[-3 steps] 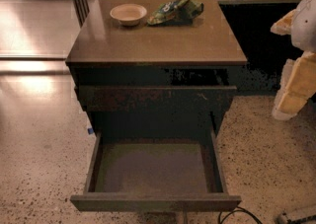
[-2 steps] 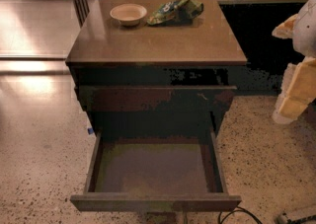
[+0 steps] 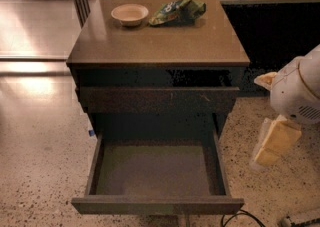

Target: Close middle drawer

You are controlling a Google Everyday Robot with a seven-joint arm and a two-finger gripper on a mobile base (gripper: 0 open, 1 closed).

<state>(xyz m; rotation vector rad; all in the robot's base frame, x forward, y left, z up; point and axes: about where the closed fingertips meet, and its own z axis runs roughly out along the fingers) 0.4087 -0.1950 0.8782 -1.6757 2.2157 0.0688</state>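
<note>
Gripper [image 3: 274, 143] hangs at the right edge of the view, low beside the cabinet [image 3: 160, 46] and well clear of it, touching nothing. Apart or together: wide apart. White arm housing [image 3: 300, 91] sits just above it.

Nearest thing to its left is the middle drawer [image 3: 155, 168], pulled fully out toward the camera, dark slab front at the bottom of the view, grey-brown floor bare, nothing inside. Above it the broader drawer front [image 3: 157, 100] w/ pale scratches sticks out slightly. On the cabinet top, far back: small pale bowl [image 3: 129, 14] and a green snack bag [image 3: 177, 11] just beside it, not touching.

Step in hand, imo: approach, no contact w/ the drawer yet, so the task is barely started. Next move prob needs the gripper brought round in front of the slab front, roughly mid-width, then a straight push back along the runners. Off-centre push could skew the box and jam it. Dark cable [image 3: 235, 218] on the floor near the drawer's right corner is worth avoiding.
</note>
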